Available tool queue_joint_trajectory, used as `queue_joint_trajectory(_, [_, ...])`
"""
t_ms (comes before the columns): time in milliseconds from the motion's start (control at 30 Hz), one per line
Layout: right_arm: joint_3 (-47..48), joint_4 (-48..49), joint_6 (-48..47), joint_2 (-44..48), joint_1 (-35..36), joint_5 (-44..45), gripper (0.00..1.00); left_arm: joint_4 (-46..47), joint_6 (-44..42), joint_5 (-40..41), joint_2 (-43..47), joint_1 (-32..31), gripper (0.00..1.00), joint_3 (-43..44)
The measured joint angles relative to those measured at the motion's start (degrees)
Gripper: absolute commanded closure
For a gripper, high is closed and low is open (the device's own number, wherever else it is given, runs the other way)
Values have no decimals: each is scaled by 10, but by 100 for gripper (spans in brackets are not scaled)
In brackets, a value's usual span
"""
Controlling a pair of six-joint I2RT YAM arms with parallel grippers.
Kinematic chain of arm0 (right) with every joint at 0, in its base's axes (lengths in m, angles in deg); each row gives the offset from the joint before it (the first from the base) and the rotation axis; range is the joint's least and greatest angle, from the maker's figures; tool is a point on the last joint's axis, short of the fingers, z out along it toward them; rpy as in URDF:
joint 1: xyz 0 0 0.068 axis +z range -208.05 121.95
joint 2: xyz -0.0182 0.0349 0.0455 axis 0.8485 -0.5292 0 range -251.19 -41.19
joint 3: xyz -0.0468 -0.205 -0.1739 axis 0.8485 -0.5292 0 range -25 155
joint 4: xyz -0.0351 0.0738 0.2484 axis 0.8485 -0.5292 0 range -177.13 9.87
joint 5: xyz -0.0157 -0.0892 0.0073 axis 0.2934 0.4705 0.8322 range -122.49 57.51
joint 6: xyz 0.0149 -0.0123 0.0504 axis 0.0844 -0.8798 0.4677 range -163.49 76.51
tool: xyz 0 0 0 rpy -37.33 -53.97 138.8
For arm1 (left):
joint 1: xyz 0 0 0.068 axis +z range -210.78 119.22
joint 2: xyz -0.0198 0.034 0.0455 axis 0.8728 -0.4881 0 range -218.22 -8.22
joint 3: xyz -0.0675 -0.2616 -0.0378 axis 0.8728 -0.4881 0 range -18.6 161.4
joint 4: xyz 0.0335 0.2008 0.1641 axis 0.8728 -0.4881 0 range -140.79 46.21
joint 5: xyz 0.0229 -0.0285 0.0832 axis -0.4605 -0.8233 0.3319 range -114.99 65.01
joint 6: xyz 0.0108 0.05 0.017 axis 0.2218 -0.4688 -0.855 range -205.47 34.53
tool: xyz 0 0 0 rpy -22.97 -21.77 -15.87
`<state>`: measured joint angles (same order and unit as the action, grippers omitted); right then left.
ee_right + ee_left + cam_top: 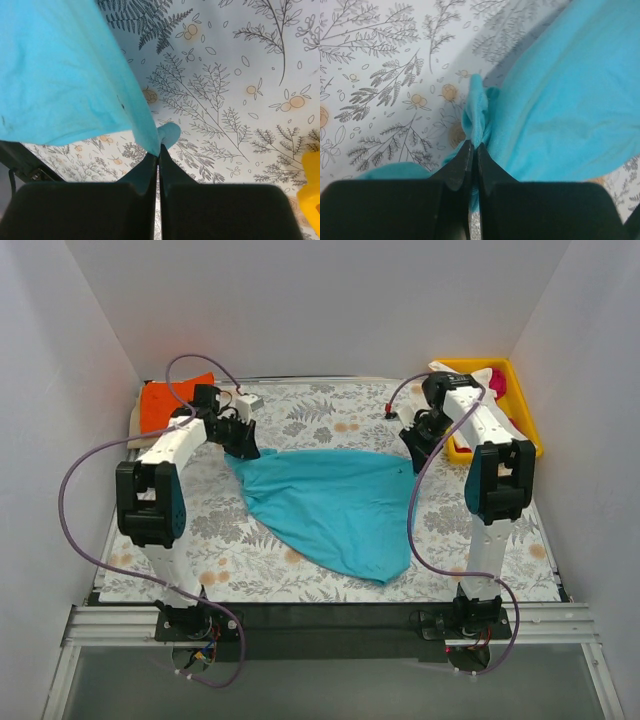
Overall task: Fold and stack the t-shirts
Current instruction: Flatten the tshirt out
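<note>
A teal-blue t-shirt (335, 505) is stretched above the floral cloth between my two grippers, and its lower part sags towards the near edge. My left gripper (244, 448) is shut on a bunched corner of the shirt (476, 120). My right gripper (414, 450) is shut on the opposite corner of the shirt (150, 140), which hangs away to the left in the right wrist view. A bright orange t-shirt (165, 400) lies folded at the back left. White and magenta cloth (495, 385) sits in the yellow tray.
A yellow plastic tray (525, 415) stands at the back right, and its corner shows in the right wrist view (310, 195). The floral table cloth (320, 410) covers the table. White walls close in the left, back and right.
</note>
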<state>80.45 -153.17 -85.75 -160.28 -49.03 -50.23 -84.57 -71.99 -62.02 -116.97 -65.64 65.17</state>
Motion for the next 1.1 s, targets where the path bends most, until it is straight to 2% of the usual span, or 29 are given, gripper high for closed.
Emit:
queue_joint_trajectory(67, [3,0,-1,4,0,-2,99,11,-22,-11,44,4,100,-24])
queue_joint_trajectory(200, [-54,5,-11,31,0,-6,99,15,-130,-21,203,-20,99,-173])
queue_joint_trajectory(333, [-145,0,-27,61,0,-19,99,-8,-268,-5,342,-55,78,-365])
queue_joint_trajectory(400, [-189,0,-35,73,1,-25,99,-30,-327,20,401,-58,71,-461])
queue_joint_trajectory(467, [-226,-2,-44,83,1,-29,99,-46,-348,37,445,-58,68,-506])
queue_joint_trajectory(567, [-275,-1,-51,99,6,-30,99,-56,-341,44,492,-59,67,-500])
queue_joint_trajectory(667, [-294,2,-52,108,12,-31,99,-54,-290,39,458,-58,67,-428])
queue_joint_trajectory(767, [-295,10,-53,113,17,-34,99,-38,-238,15,413,-58,52,-367])
queue_joint_trajectory(933, [-295,15,-53,116,23,-36,99,8,-145,12,397,-77,49,-362])
queue_joint_trajectory(967, [-295,16,-53,116,23,-37,99,20,-125,16,389,-83,43,-362])
queue_joint_trajectory(1100, [-296,20,-53,117,23,-38,99,55,-37,27,302,-99,41,-330])
